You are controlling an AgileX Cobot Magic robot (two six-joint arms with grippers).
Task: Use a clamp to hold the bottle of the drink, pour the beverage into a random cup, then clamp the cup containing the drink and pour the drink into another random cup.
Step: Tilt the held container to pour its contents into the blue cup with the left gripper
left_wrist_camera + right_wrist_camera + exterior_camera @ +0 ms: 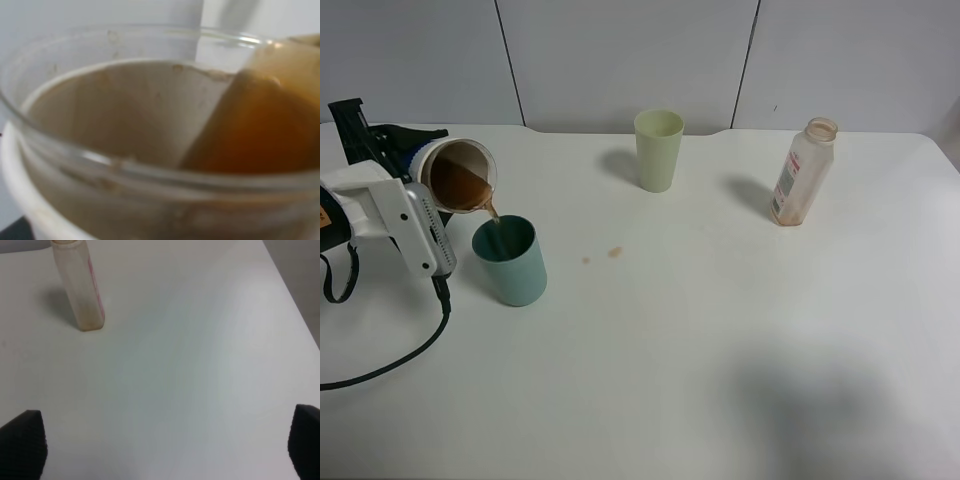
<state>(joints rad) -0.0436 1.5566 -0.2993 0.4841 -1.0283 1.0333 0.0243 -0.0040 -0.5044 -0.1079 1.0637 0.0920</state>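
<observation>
Clamping the tilted blue-banded cup, left jaws pour brown beverage into the teal cup; right jaws gape wide above the tabletop, bottle upright well apart.

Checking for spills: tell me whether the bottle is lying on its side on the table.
No, the bottle stands upright on the table, its open mouth facing up and nothing touching it.

On my white table stood the teal cup, a pale green cup and the bottle, with two brown drips.
</observation>
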